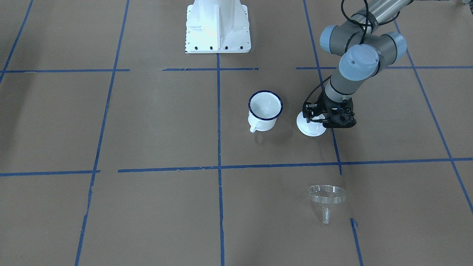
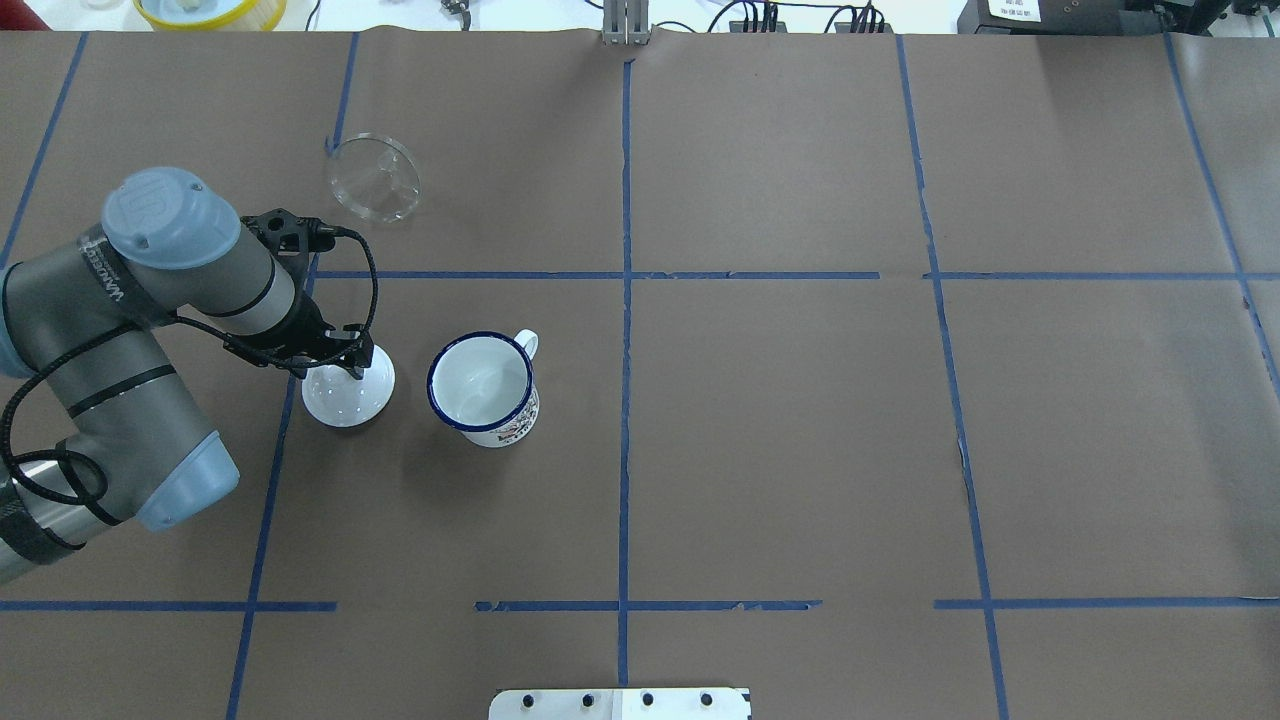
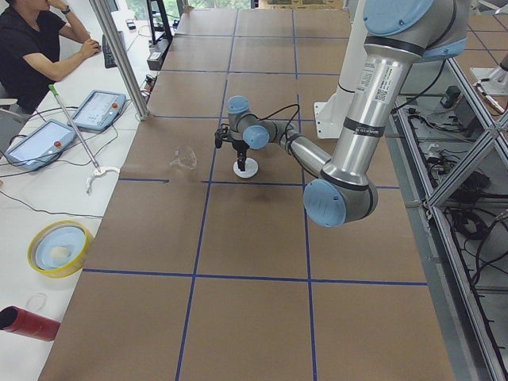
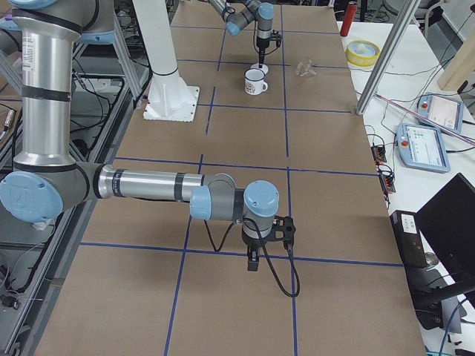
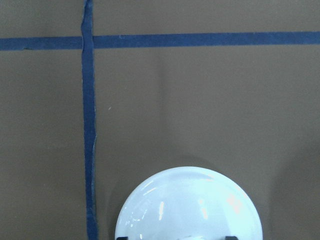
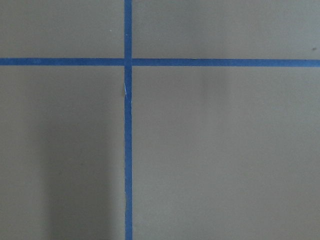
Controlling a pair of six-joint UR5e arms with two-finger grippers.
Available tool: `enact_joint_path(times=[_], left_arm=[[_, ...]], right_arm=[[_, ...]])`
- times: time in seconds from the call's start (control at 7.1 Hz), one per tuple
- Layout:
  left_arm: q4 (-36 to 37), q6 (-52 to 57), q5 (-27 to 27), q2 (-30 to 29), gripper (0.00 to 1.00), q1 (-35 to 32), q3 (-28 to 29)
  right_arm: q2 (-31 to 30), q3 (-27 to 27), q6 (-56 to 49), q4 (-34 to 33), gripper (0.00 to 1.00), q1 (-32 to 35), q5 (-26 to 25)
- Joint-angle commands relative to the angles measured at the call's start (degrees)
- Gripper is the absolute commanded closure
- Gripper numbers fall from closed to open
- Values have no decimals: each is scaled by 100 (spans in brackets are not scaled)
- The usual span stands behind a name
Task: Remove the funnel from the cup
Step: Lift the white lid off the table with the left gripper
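Observation:
The clear funnel [image 1: 327, 197] lies on the table, apart from the cup, and also shows in the overhead view [image 2: 375, 178]. The white cup [image 1: 265, 111] with the dark blue rim stands upright and empty [image 2: 482, 388]. My left gripper [image 1: 317, 122] is low over a round white domed lid [image 1: 311, 128] beside the cup. Its fingers stand apart on either side of the lid's middle [image 2: 330, 372]. The lid [image 5: 190, 205] fills the bottom of the left wrist view. My right gripper [image 4: 254, 259] shows in the exterior right view, far from these things; it is open.
The white robot base [image 1: 218, 26] stands at the table's edge. Blue tape lines [image 2: 625, 300] cross the brown paper table cover. A yellow bowl [image 3: 59, 248] and tablets [image 3: 40, 143] lie off the table on the operators' side, where a person [image 3: 36, 40] sits.

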Motion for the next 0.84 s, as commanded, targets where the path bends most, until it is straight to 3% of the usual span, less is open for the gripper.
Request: enact_joint_path(times=[0.0,0.7], left_arm=[[27,0,-10,9,36,1,-115],[10,9,-19,-8,43,18,-10]], right_arm=[[0,1,0,0,0,0,0],[0,0,0,0,0,0,0]])
